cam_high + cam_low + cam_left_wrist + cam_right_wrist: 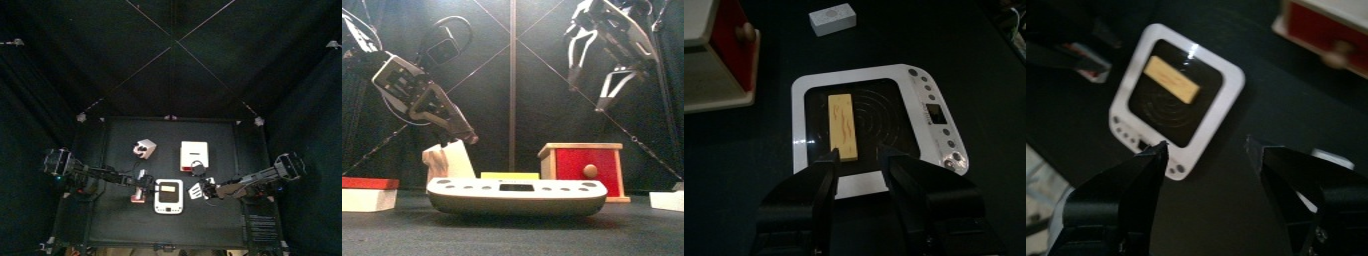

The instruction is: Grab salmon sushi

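Black table (107,140); white rectangular scale-like device with dark window (167,197) sits under and ahead of both grippers, white-topped red-sided wooden box (197,153) beyond it. Tan wooden slab (842,125) lies on the device. Salmon sushi (138,196), orange-red over white, is just beside the left gripper (862,165), toward the table front and outside its wrist view; long axis unclear. Left jaws slightly parted, empty. Right gripper (1207,150) spread wide, empty, farther off across the device

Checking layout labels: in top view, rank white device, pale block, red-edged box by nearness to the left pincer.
1. white device, beside the left pincer, front.
2. pale block, farther back.
3. red-edged box, back right.
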`<action>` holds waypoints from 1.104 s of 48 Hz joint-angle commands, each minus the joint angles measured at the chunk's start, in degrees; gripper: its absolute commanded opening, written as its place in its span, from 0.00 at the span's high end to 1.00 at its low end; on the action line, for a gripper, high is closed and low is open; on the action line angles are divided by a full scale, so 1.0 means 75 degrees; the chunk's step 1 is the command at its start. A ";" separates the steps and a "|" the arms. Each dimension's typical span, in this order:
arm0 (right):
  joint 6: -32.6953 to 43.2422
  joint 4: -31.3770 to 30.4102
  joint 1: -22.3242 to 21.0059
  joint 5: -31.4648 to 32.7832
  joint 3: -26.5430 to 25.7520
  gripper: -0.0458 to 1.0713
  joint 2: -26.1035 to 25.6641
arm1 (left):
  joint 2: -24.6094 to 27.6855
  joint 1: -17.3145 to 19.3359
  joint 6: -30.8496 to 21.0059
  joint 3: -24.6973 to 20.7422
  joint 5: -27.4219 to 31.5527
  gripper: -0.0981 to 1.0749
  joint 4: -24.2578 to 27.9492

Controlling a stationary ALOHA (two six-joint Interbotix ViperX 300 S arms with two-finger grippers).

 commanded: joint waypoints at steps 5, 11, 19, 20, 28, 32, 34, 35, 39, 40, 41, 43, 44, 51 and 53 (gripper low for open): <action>-0.0598 -0.0070 -0.0340 -0.1758 0.0258 0.11 -0.0152 | -0.0340 -0.0234 -0.0012 -0.0047 0.0703 0.28 -0.0129; -0.0609 -0.0621 -0.0375 -0.2121 0.0434 0.11 -0.0129 | -0.0645 -0.0398 -0.0012 0.0070 0.1324 0.28 -0.0352; -0.0551 -0.1758 -0.0328 -0.2273 0.0504 0.11 -0.0129 | -0.1160 -0.0492 -0.0035 0.0363 0.2074 0.28 -0.0727; -0.0551 -0.1898 -0.0316 -0.2273 0.0504 0.11 -0.0129 | -0.1219 -0.0504 -0.0047 0.0410 0.2133 0.28 -0.0797; -0.0562 -0.2859 -0.0141 -0.2273 0.0480 0.11 0.0047 | -0.1512 -0.0574 -0.0035 0.0820 0.2250 0.28 -0.1371; -0.0562 -0.3316 -0.0035 -0.2273 0.0516 0.11 0.0129 | -0.1523 -0.0668 -0.0035 0.0879 0.2320 0.28 -0.1488; -0.0527 -0.3586 0.0023 -0.2262 0.0539 0.11 0.0223 | -0.1512 -0.0773 -0.0035 0.0891 0.2391 0.28 -0.1512; -0.0516 -0.3668 0.0059 -0.2250 0.0539 0.11 0.0258 | -0.1512 -0.0809 -0.0035 0.0879 0.2426 0.28 -0.1512; -0.0539 -0.3879 0.0105 -0.2215 0.0480 0.11 0.0469 | -0.1488 -0.0938 -0.0035 0.0844 0.2648 0.28 -0.1523; -0.0527 -0.3902 0.0105 -0.2191 0.0457 0.11 0.0504 | -0.1477 -0.0961 -0.0047 0.0832 0.2707 0.28 -0.1512; -0.0516 -0.3902 0.0105 -0.2168 0.0410 0.11 0.0516 | -0.1465 -0.0973 -0.0047 0.0832 0.2754 0.28 -0.1512; -0.0516 -0.3844 0.0117 -0.2109 0.0352 0.11 0.0562 | -0.1441 -0.0996 -0.0047 0.0820 0.2859 0.28 -0.1523; -0.0516 -0.3773 0.0129 -0.2063 0.0316 0.11 0.0586 | -0.1418 -0.0996 -0.0047 0.0820 0.2930 0.28 -0.1523; -0.0516 -0.3492 0.0258 -0.1793 0.0246 0.11 0.0656 | -0.1336 -0.1008 -0.0059 0.0773 0.3059 0.28 -0.1617; -0.0516 -0.3445 0.0305 -0.1723 0.0234 0.11 0.0668 | -0.1301 -0.1020 -0.0059 0.0750 0.3082 0.28 -0.1687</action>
